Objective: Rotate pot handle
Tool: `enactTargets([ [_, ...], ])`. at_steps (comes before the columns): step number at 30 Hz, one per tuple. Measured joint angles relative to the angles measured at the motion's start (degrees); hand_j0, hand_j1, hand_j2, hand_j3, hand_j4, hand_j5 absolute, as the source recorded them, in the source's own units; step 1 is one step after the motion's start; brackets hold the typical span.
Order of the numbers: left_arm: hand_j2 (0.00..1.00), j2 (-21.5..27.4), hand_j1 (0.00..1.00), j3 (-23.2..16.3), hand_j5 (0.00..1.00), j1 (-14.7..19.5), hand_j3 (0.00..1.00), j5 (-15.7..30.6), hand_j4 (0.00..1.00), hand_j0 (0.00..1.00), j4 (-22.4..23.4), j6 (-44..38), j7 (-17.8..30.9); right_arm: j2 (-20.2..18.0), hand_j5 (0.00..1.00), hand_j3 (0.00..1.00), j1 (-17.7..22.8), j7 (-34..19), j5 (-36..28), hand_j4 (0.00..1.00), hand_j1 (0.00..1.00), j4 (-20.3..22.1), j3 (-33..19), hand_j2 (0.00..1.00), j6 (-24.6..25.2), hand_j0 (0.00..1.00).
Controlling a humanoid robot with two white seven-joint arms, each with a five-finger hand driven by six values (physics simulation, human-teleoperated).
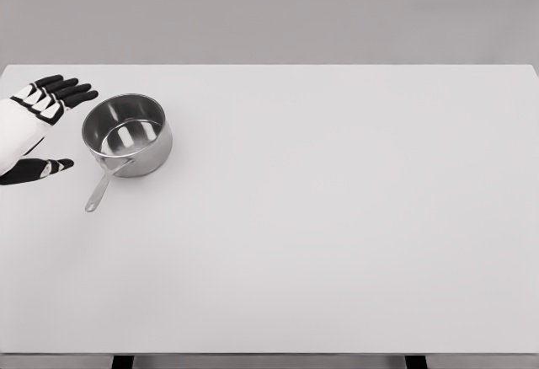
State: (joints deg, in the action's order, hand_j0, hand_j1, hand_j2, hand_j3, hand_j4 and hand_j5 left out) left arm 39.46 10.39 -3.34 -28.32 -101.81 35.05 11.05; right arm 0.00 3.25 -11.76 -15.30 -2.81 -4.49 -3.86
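one wide, smooth white table (337, 243) bears a round, shiny steel pot (128, 136) at its left, the thin handle (103, 189) angled toward the near-left; just beside it the left hand (38, 129) hovers, fingers spread, grasping nothing

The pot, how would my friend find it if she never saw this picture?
Start at the big white table and look to its left side, near the far edge. Beside the robot's open left hand sits a shiny steel saucepan. It is round and empty, with one long thin handle pointing toward the viewer.
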Motion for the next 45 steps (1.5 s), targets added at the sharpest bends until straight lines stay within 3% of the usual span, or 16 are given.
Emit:
enactTargets([
  [8, 1.0, 0.0, 1.0, -3.4, 1.0, 1.1, 1.0, 0.0, 1.0, 1.0, -0.8, 0.0, 0.2, 0.0, 1.0, 1.0, 0.0, 0.0, 0.0, 1.0, 1.0, 0.0, 0.0, 1.0, 0.0, 1.0],
  [16, 1.0, 0.0, 1.0, -12.1, 1.0, 10.3, 1.0, -0.4, 1.0, 1.0, -1.3, 0.0, 0.7, 0.0, 1.0, 1.0, 0.0, 0.0, 0.0, 1.0, 1.0, 0.0, 0.0, 1.0, 0.0, 1.0],
  [20, 1.0, 0.1, 1.0, -16.8, 1.0, 12.6, 1.0, -1.3, 1.0, 1.0, -1.4, 0.0, 1.8, 0.0, 1.0, 1.0, 0.0, 0.0, 0.0, 1.0, 1.0, 0.0, 0.0, 1.0, 0.0, 1.0],
  [29, 1.0, 0.1, 1.0, -21.0, 1.0, 13.2, 1.0, -7.2, 1.0, 1.0, -1.4, 0.0, 4.5, 0.0, 1.0, 1.0, 0.0, 0.0, 0.0, 1.0, 1.0, 0.0, 0.0, 1.0, 0.0, 1.0],
  [35, 1.0, 0.1, 1.0, -21.5, 1.0, 12.8, 1.0, -8.0, 1.0, 1.0, -1.4, 0.1, 12.4, 0.0, 1.0, 1.0, 0.0, 0.0, 0.0, 1.0, 1.0, 0.0, 0.0, 1.0, 0.0, 1.0],
  [45, 1.0, 0.2, 1.0, -21.8, 1.0, 12.7, 1.0, -8.8, 1.0, 1.0, -1.4, 0.1, 14.1, 0.0, 1.0, 1.0, 0.0, 0.0, 0.0, 1.0, 1.0, 0.0, 0.0, 1.0, 0.0, 1.0],
])
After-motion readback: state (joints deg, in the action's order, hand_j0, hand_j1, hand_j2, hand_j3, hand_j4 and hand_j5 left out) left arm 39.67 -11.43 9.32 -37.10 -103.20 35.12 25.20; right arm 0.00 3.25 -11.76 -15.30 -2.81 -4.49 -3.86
